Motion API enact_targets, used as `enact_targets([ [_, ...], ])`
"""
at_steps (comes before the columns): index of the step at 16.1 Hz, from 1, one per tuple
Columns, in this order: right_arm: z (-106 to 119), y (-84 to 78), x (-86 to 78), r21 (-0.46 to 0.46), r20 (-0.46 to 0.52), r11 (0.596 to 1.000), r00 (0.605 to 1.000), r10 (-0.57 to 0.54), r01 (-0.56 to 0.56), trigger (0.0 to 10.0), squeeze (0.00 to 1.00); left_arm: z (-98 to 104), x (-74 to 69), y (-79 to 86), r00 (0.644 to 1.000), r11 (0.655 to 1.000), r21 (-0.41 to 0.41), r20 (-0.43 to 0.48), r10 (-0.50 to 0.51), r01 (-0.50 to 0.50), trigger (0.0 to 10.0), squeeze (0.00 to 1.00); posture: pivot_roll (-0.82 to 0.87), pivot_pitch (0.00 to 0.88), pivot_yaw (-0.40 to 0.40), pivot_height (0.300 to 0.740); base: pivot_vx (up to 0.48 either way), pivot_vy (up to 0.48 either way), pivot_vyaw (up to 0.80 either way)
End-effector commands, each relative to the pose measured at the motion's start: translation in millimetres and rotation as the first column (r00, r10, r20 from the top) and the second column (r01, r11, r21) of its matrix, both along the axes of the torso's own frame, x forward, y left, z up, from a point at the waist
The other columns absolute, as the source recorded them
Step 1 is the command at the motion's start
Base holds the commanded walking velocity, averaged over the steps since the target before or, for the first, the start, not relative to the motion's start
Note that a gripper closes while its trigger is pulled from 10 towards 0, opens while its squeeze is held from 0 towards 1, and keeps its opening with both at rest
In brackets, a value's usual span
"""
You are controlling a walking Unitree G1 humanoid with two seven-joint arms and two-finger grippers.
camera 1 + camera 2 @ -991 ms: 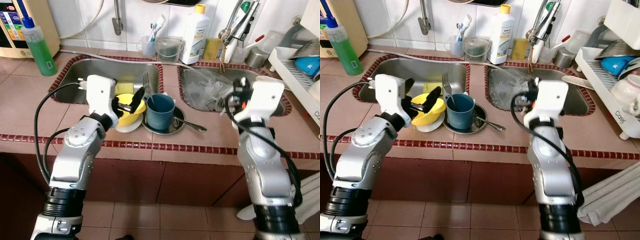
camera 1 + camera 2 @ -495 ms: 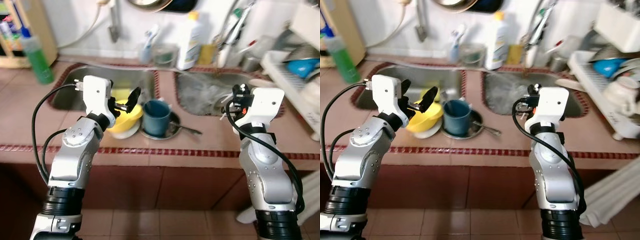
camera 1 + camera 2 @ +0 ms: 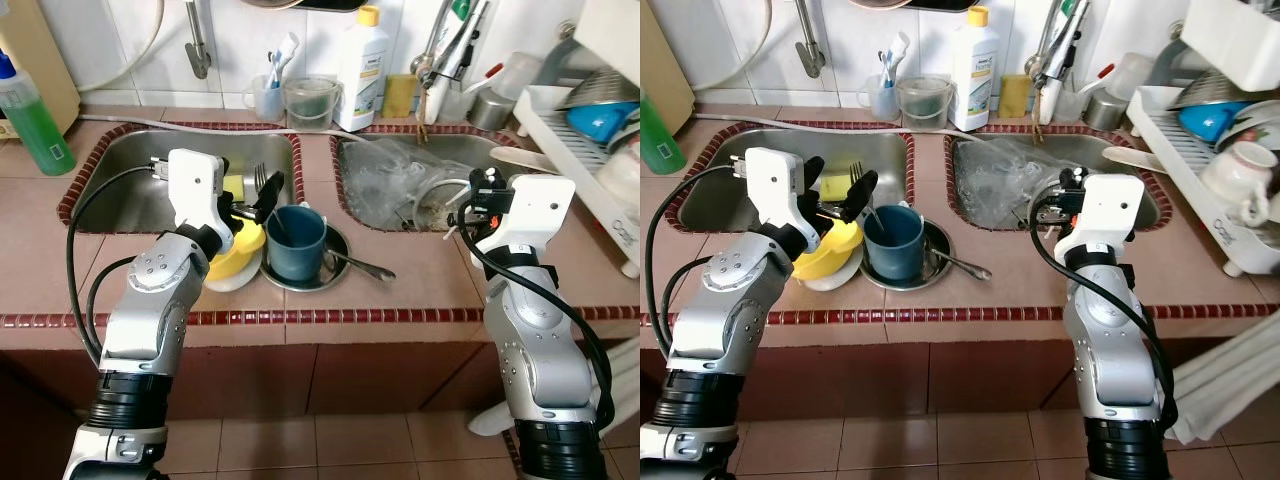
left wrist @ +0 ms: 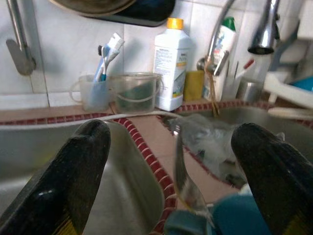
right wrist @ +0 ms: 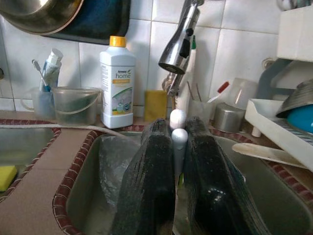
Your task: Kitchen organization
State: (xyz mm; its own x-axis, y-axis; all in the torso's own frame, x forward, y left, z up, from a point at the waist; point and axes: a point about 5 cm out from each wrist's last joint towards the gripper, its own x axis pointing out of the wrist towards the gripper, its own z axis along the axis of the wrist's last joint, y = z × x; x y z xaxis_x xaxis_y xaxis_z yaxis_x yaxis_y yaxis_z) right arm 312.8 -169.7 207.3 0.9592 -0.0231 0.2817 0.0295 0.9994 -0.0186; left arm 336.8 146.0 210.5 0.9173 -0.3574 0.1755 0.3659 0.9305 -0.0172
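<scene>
Head eyes look down on the sinks (image 3: 200,175); wrists face the backsplash (close)

1. Even, fairly bright light is falling across the kitchen counter (image 3: 400,290) in both head views, and the white wall tiles behind it are showing up clean.
2. Soft glare is glinting off the steel left sink (image 3: 130,190) and off the crumpled clear plastic (image 3: 400,180) beside it.
3. Below the counter edge the floor is sitting in dimmer shade.
4. Both head views are looking sharp.
5. In the left wrist view the near black fingers (image 4: 73,166) are blurring, and the fork (image 4: 186,181) between them is smearing.
6. In the right wrist view the near fingers (image 5: 151,186) are looking soft.
</scene>
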Motion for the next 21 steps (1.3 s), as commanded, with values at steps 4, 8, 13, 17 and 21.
enact_targets([
  [4,6,0.0,-1.6,-0.015,0.028,1.000,0.999,0.024,-0.024,10.0,0.00,10,1.2,11.0,0.999,0.994,-0.095,0.004,0.050,-0.049,10.0,0.00,-0.08,0.071,-0.014,0.740,0.067,0.361,0.00],
  [8,5,3.1,-0.6,-0.017,0.025,0.999,0.999,0.039,-0.039,10.0,0.00,14,-2.7,9.6,0.998,0.996,-0.085,0.047,0.042,-0.038,10.0,0.00,-0.08,0.072,-0.018,0.740,0.000,0.088,0.00],
  [13,4,2.6,-2.3,-0.019,0.022,0.999,0.999,0.039,-0.038,10.0,0.00,13,-2.2,5.7,0.998,1.000,-0.001,0.054,0.030,-0.030,10.0,0.00,-0.08,0.079,-0.011,0.740,0.000,0.000,0.00],
  [17,4,2.4,-3.2,-0.018,0.022,0.999,0.999,0.030,-0.029,10.0,0.00,14,-3.2,1.5,0.998,1.000,0.024,0.067,0.004,-0.005,10.0,0.00,-0.09,0.081,-0.003,0.740,0.000,0.000,0.00],
  [21,4,2.1,-3.2,-0.013,0.022,1.000,0.999,0.025,-0.024,10.0,0.00,14,-4.6,-1.6,0.997,0.998,0.062,0.080,-0.022,0.017,10.0,0.00,-0.08,0.084,-0.001,0.740,0.000,0.000,0.00],
])
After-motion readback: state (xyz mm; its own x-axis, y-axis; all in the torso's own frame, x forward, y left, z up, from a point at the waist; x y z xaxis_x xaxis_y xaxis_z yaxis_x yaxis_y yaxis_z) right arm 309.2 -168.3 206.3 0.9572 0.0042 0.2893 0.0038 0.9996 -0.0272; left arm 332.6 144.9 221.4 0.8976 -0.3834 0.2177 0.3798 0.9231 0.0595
